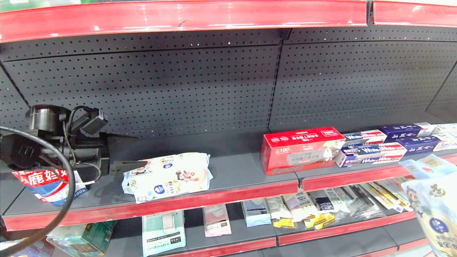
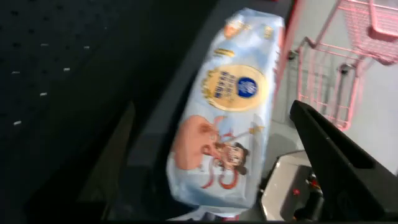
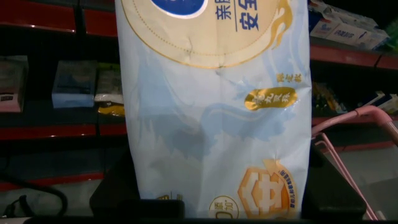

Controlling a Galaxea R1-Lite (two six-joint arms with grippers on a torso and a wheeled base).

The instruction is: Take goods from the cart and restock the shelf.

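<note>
Looking at where things sit, you've got two soft packs in play. Your right gripper (image 3: 224, 193) is pinching the held wipes pack (image 1: 433, 210) by one end. That pack hangs in the air low on the right, out in front of the lower racks and not yet on the shelf (image 1: 235, 162). Your left gripper (image 1: 125, 151) is at the left end of that shelf with its fingers spread wide and nothing between them. The shelved wipes pack (image 1: 167, 176) lies flat just beside the fingertips, close to the red front lip. It might be brushing the lower finger, but I can't really tell. The pink cart (image 2: 348, 68) is down on the floor beside the shelving.

Handling-wise, my guess is these are film-wrapped and squishy, with a bit of heft, so a pack gripped at one end will sag and swing. The film looks slick, so I'd squeeze firmly across the narrow width near the middle rather than at a corner or seam. They're not fragile, so a firm clamp shouldn't hurt anything. The bare stretch of shelf between the shelved wipes pack and the red box (image 1: 301, 150) looks like the natural landing spot. I'd lay the pack down flat, since upright it'll likely flop over.
</note>
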